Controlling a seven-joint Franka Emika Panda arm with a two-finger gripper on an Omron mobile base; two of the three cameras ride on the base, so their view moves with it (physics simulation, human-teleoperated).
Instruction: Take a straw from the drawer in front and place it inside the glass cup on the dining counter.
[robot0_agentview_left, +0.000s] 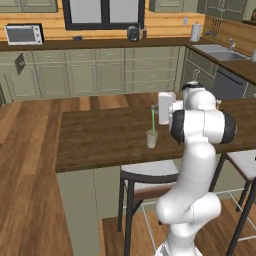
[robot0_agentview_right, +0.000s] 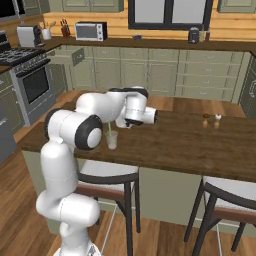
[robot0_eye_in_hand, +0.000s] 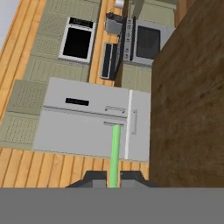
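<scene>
Fingers (robot0_eye_in_hand: 113, 178) clamped on the straw (robot0_eye_in_hand: 115, 153), one tip each side of it in the hand view; the green stick runs straight out from between them. In the left base view the straw (robot0_agentview_left: 153, 119) stands upright with its lower end inside the glass cup (robot0_agentview_left: 152, 139), upper end at the hand. Cup sits on the bench (robot0_agentview_left: 105, 135), the dark-brown dining counter, near its front edge and roughly mid-length in that view; right base view puts the cup (robot0_agentview_right: 111, 140) toward the bench's left end, just beside the arm's elbow, with the straw (robot0_agentview_right: 109, 127) rising out of it. Two stools (robot0_agentview_right: 107, 175) tuck under the front edge. Two small items (robot0_agentview_right: 211, 119) sit near the far edge of the bench, well apart from the cup. Beyond, along the back wall: the drawer (robot0_agentview_right: 71, 55) stands pulled out left of the sage-green cabinets, microwave (robot0_agentview_right: 90, 31) on the worktop above, range (robot0_agentview_right: 27, 75) further left.
</scene>
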